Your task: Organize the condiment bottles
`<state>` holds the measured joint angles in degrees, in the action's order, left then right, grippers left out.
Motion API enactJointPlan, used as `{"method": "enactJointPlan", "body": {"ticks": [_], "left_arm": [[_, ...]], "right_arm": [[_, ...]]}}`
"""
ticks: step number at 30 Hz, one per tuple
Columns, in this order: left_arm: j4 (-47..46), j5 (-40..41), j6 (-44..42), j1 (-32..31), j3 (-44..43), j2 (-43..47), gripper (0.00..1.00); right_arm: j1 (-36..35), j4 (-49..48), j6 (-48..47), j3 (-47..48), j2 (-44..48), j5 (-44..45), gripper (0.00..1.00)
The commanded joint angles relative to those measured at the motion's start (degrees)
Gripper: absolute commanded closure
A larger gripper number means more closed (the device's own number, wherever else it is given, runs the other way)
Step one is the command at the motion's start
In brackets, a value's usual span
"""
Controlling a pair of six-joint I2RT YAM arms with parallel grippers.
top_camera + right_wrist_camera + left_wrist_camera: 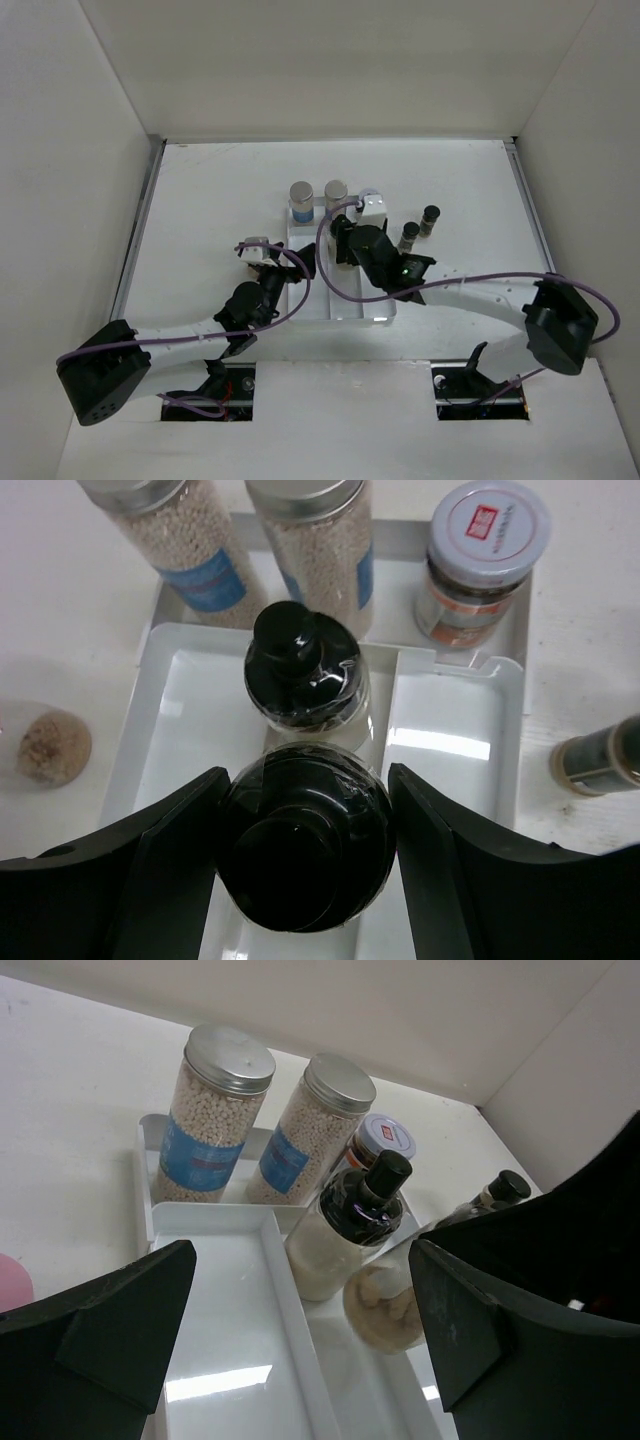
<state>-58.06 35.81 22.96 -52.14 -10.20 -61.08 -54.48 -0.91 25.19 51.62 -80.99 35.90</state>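
My right gripper is shut on a cream black-capped bottle and holds it tilted just above the white divided tray; its tan underside shows in the left wrist view. A second cream black-capped bottle stands in the tray just beyond it. Two silver-lidded cylinders stand in the tray's far section, with a red-and-white-lidded jar beside them. My left gripper is open and empty over the tray's left compartment. The pinkish-lidded jar sits left of the tray.
Two small dark black-capped bottles stand on the table right of the tray. The two arms meet close together over the tray. White walls close in the table at the back and both sides.
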Motion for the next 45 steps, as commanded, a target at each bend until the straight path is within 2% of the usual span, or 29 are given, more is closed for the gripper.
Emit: {"method": "enactJointPlan", "body": {"ticks": [1,8,10,14,18,24,29,32,35,41,45], "left_arm": [[-2.49,-0.04,0.68,0.24,0.18,1.23,0.12],[-2.49,-0.04,0.68,0.24,0.00,0.70,0.12],[-2.49,0.05,0.68,0.33,0.09,0.87,0.12],[-2.49,0.05,0.68,0.33,0.09,0.79,0.12],[-2.49,-0.04,0.68,0.24,0.00,0.70,0.12],[-2.49,-0.04,0.68,-0.02,0.00,0.87,0.12],[-2.58,-0.04,0.68,-0.46,-0.26,0.35,0.12],[-2.85,-0.04,0.68,-0.46,-0.26,0.08,0.12],[-2.93,-0.04,0.68,-0.46,-0.35,-0.27,0.12],[-3.11,-0.04,0.68,-0.72,-0.53,-1.06,0.12],[-3.20,-0.04,0.68,-0.90,-0.53,-1.15,0.12]], "right_arm": [[-0.41,-7.35,-0.93,3.49,-2.32,-0.48,0.42],[-0.41,-12.27,-0.32,2.53,-9.88,-2.68,0.37],[-0.41,-12.63,-0.23,2.26,-10.76,-2.24,0.31],[-0.41,-11.84,-0.23,1.47,-8.49,-1.19,0.12],[-0.32,-8.50,-0.14,-0.80,-1.73,0.31,0.06],[3.10,-5.34,1.08,-9.06,12.15,1.63,0.06],[13.02,-1.74,3.02,-13.90,19.37,1.37,0.07],[19.26,-0.50,3.11,-14.09,18.24,-0.56,0.08],[22.61,-1.55,2.59,-13.04,15.26,-4.42,0.11],[25.52,-7.00,-0.32,-11.01,9.55,-9.53,0.14],[26.92,-7.35,-0.14,-9.17,5.59,-9.71,0.22]]}}
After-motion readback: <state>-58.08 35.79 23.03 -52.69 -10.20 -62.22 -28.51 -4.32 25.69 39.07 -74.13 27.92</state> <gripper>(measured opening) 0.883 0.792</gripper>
